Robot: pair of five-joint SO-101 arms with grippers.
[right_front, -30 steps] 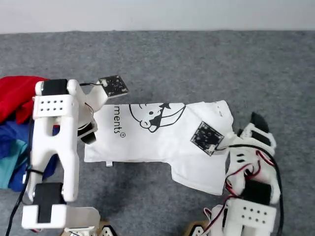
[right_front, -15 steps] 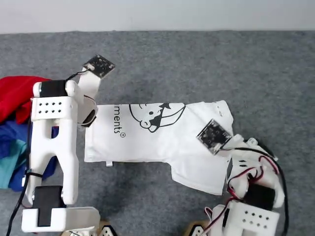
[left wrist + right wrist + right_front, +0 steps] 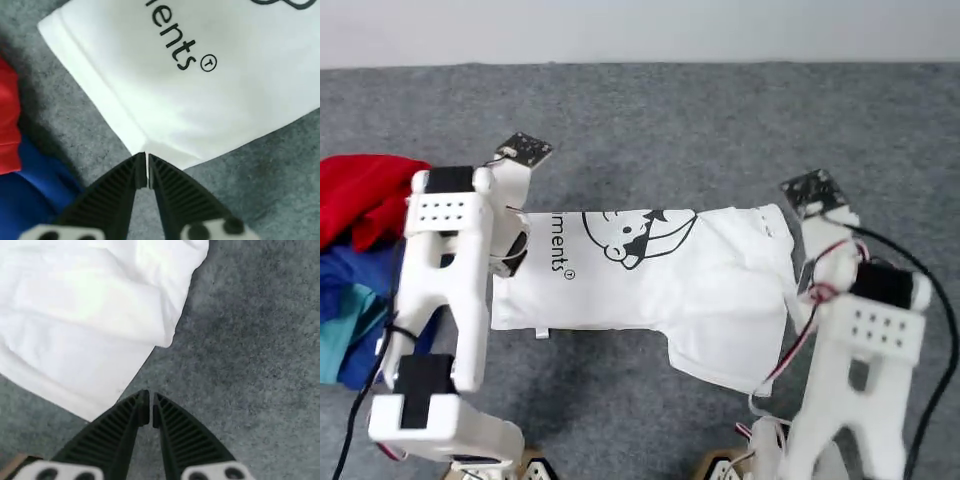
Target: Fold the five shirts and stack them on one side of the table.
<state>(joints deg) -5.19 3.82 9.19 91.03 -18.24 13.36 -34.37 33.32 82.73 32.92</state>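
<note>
Shirt in hand: The white shirt (image 3: 660,280) lies flat on the grey bench (image 3: 720,120) between your two arms, printed side up. It has not shifted over the last second. One flap juts out of its near edge on your right side.

Right arm: Your right arm (image 3: 855,350) was crouched over the shirt's right part a second ago. It has since swung up and outward, and now stands just off that edge.

Right end effector: The right end effector (image 3: 150,410) has its jaws together with nothing between them. It hangs over bare bench, just beside the shirt's border.

Left arm: Your left arm (image 3: 445,290) has moved only a little, its wrist tipping away from the shirt. It stays at the shirt's left end.

Left end effector: The left end effector (image 3: 146,172) also has its jaws together. Its tip sits right at the hem's corner, and no cloth shows pinched in it.

Waiting pile: A red shirt (image 3: 360,200), a blue shirt (image 3: 350,280) and a teal shirt (image 3: 340,330) lie heaped at the bench's left edge, unfolded.

Meaning for the task: Both arms look to be off the cloth, so one fold seems finished or a new grip is being set up. The jutting flap suggests this shirt needs more folding. Most of the task lies ahead.
</note>
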